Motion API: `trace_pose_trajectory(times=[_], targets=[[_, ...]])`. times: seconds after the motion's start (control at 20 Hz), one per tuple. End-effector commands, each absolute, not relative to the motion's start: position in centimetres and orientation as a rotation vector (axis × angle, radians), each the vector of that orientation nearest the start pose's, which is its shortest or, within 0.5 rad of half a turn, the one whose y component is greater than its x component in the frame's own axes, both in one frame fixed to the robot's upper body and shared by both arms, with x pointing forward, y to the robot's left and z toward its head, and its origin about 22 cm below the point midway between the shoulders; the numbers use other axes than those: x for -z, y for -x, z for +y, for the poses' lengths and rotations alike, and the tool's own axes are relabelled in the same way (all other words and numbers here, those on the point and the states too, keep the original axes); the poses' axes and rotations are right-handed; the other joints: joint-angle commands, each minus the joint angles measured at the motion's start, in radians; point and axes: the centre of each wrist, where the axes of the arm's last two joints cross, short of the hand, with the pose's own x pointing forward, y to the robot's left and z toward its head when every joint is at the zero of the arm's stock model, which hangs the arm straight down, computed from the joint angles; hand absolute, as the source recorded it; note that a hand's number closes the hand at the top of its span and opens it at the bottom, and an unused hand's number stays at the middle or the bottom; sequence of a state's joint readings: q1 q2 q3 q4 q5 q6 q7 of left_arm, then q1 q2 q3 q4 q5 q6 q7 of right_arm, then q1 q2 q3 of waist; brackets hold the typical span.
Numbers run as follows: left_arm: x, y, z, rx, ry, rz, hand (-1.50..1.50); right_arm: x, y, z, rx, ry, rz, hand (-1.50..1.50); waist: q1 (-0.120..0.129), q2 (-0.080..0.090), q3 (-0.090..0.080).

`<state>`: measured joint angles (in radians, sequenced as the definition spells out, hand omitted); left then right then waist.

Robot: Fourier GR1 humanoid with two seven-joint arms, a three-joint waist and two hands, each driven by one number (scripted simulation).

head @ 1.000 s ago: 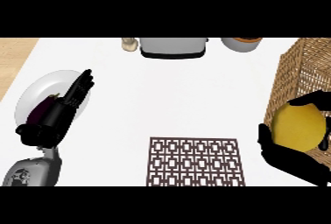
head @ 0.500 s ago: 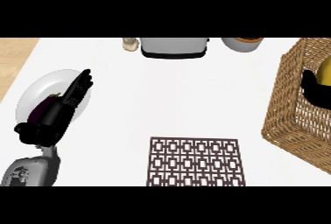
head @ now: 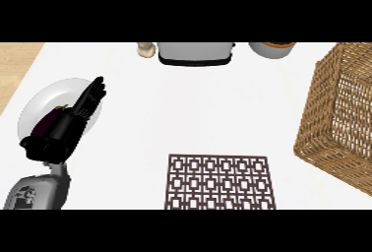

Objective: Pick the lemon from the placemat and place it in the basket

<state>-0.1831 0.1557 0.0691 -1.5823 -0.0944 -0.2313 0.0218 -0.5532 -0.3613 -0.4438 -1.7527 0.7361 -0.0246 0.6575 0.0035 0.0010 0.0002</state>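
Resting at the worktop's left edge, the left hand (head: 71, 125) is seen with fingers straight and relaxed, lying over a white plate (head: 44, 101) that carries a dark purple item (head: 47, 123). The right hand is not shown. A brown patterned placemat (head: 220, 182) lies bare at the near edge. A wicker basket (head: 338, 118) stands at the right edge. The lemon cannot be seen anywhere. A grey appliance (head: 196, 53) and a bowl (head: 273, 49) sit along the far edge.
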Motion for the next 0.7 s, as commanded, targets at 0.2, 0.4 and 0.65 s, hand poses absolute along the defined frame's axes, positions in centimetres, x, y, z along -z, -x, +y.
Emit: trace_pose_trajectory(times=[0.2, 0.4, 0.65], targets=[[-5.3, -28.7, 26.7, 0.369, -0.034, -1.699, 0.0, -20.4, -30.8, -39.9, 0.078, 1.204, -1.426, 1.5, -0.001, 0.001, 0.0], [-4.8, -27.4, 25.4, 0.384, -0.037, -1.696, 0.0, -17.9, -31.6, -42.3, 0.098, 1.239, -1.434, 1.5, 0.002, 0.001, 0.0], [-4.3, -28.2, 26.1, 0.38, -0.022, -1.673, 0.0, -13.8, -31.5, -43.6, 0.105, 1.325, -1.478, 1.5, 0.0, 0.002, 0.0]])
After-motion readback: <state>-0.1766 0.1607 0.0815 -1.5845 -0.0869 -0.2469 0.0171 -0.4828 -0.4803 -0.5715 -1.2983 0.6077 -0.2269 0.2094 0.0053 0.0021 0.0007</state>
